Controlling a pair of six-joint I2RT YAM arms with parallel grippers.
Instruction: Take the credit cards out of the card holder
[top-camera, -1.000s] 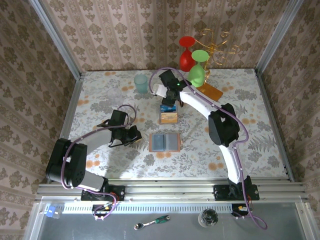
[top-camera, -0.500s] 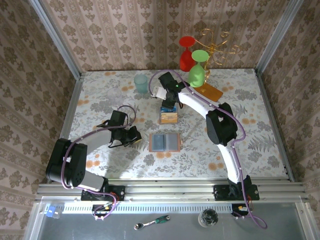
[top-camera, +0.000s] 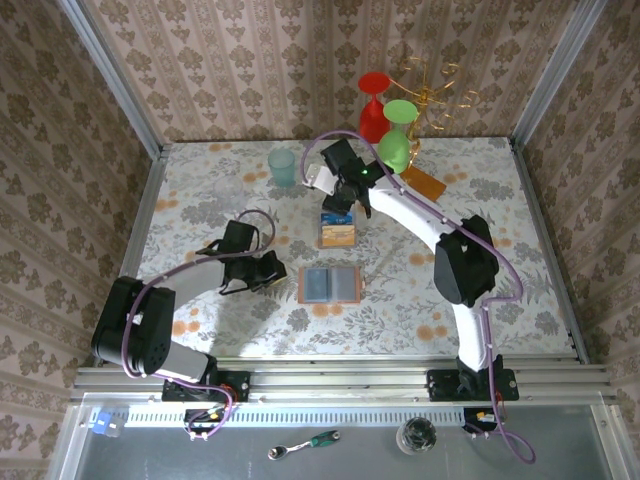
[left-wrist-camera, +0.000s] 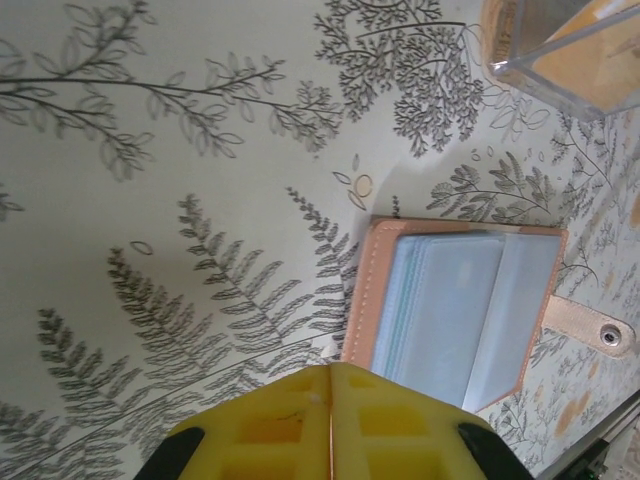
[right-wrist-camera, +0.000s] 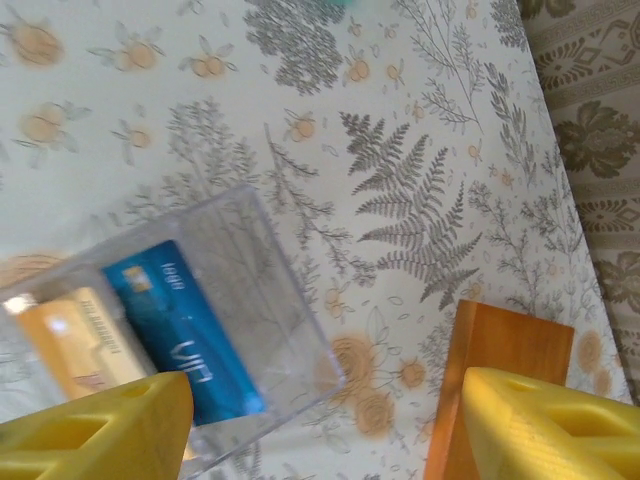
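Your left hand (top-camera: 268, 270) rests low on the floral worktop (top-camera: 220, 200), its yellow fingers (left-wrist-camera: 330, 425) clenched together on nothing, just beside the left edge of the card holder (top-camera: 330, 285). The card holder lies open and flat near the middle of the worktop; your left wrist view shows its grey-blue inside panels (left-wrist-camera: 455, 315) with card edges stacked in the left pocket, and its strap tab (left-wrist-camera: 590, 328) sticking out to one side. Your right hand (top-camera: 338, 205) hangs released, fingers (right-wrist-camera: 545, 425) spread wide, over a clear plastic tray (top-camera: 337, 233) that sits just beyond the card holder. Two credit cards lie side by side in that tray, the blue credit card (right-wrist-camera: 185, 330) and the orange-tan credit card (right-wrist-camera: 80, 340), both flat. In your right wrist view a corner of the wooden rack base (right-wrist-camera: 500, 385) stands near the tray. At the far edge a teal cup (top-camera: 282, 166) stands apart, and a red glass (top-camera: 373, 105) and a green glass (top-camera: 396, 135) hang upside down on the gold rack (top-camera: 432, 85).
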